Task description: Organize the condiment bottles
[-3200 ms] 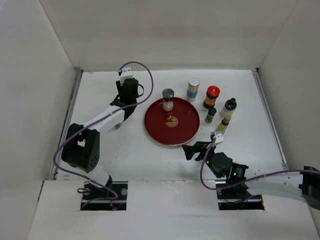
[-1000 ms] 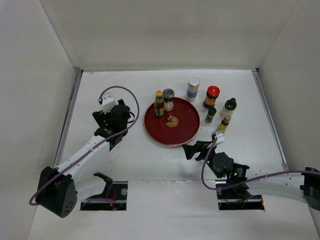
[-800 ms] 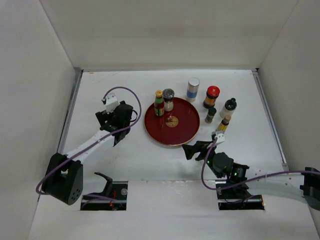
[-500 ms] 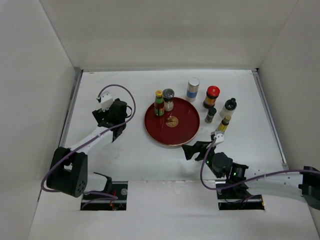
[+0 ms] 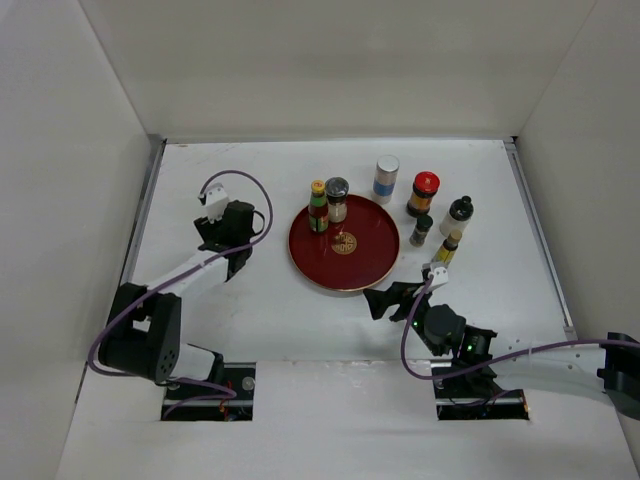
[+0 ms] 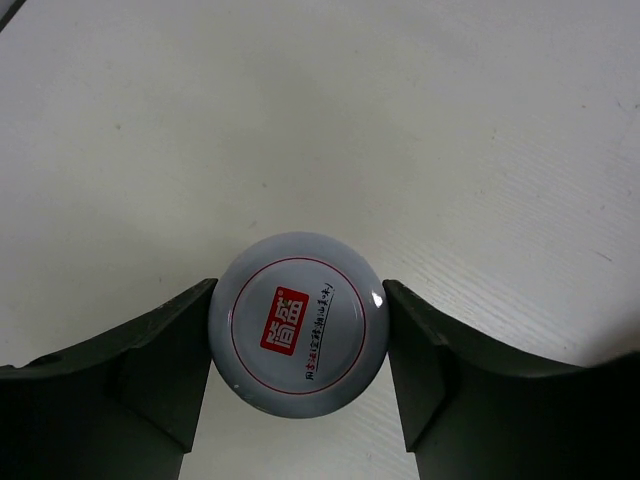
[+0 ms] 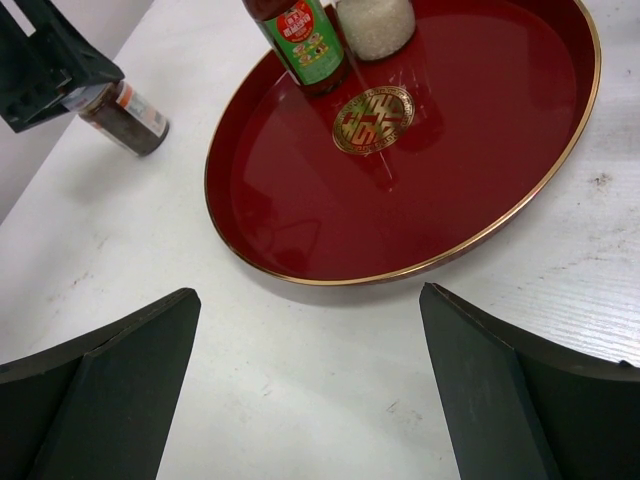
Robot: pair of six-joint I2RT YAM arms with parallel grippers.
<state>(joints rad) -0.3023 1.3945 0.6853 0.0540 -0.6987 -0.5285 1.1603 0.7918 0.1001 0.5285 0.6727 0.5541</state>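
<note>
Left wrist view shows left hand (image 6: 297,300) clasping white-capped jar (image 6: 297,338)

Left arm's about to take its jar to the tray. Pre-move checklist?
1. Left pincer on white-lidded jar: fingers meet the lid on both sides. ok.
2. Jar lifted off the table: cannot tell.
3. Room on red tray: only green-label bottle and pale-filled jar, at its far-left rim. ok.
4. Path from jar to tray: nothing stands in it. ok.
5. Right pincer open, empty, short of the tray rim. ok.
</note>
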